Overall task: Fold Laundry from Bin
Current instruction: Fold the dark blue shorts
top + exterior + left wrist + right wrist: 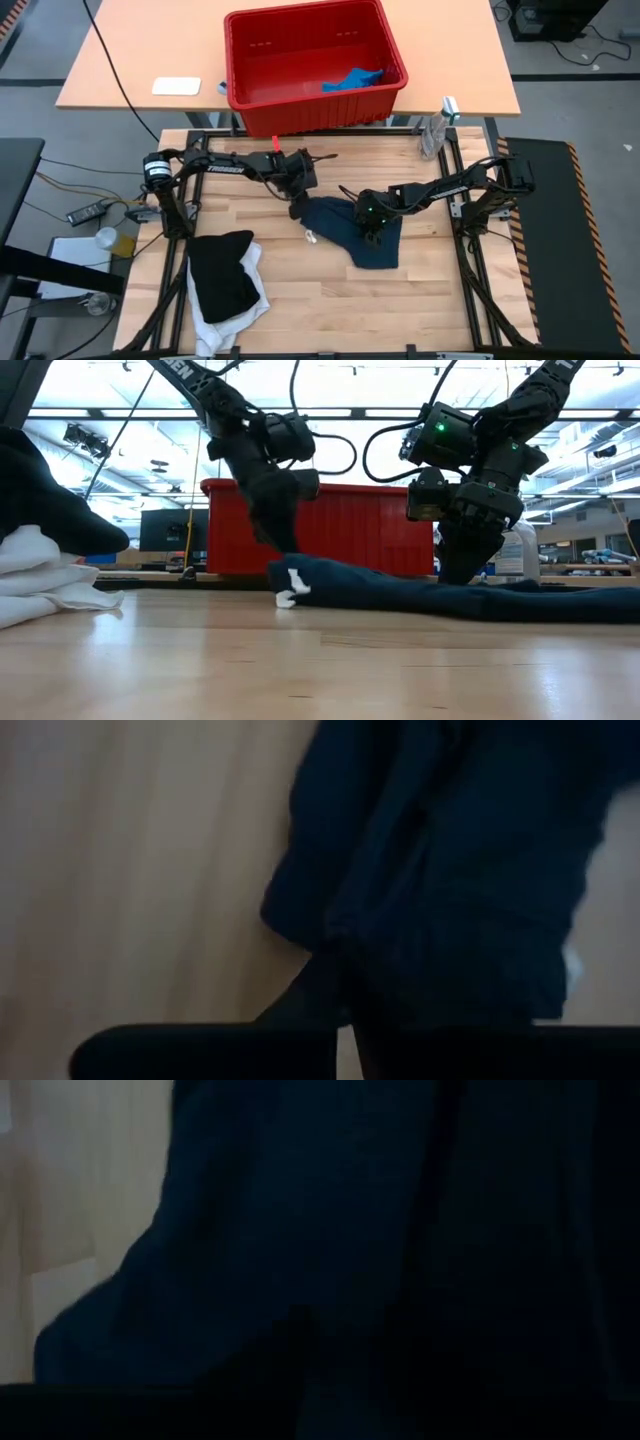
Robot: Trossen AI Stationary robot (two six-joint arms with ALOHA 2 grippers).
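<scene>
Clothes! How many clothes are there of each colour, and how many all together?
Dark navy garment, on the table between both grippers: 1
Black garment, lying on the white one: 1
White garment, underneath: 1
Bright blue garment, in the red bin: 1
Total: 4

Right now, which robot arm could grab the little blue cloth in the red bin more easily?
Probably neither: both are busy. The left claw pinches the navy garment's corner, and the right claw presses on it. The blue cloth lies in the bin.
</scene>
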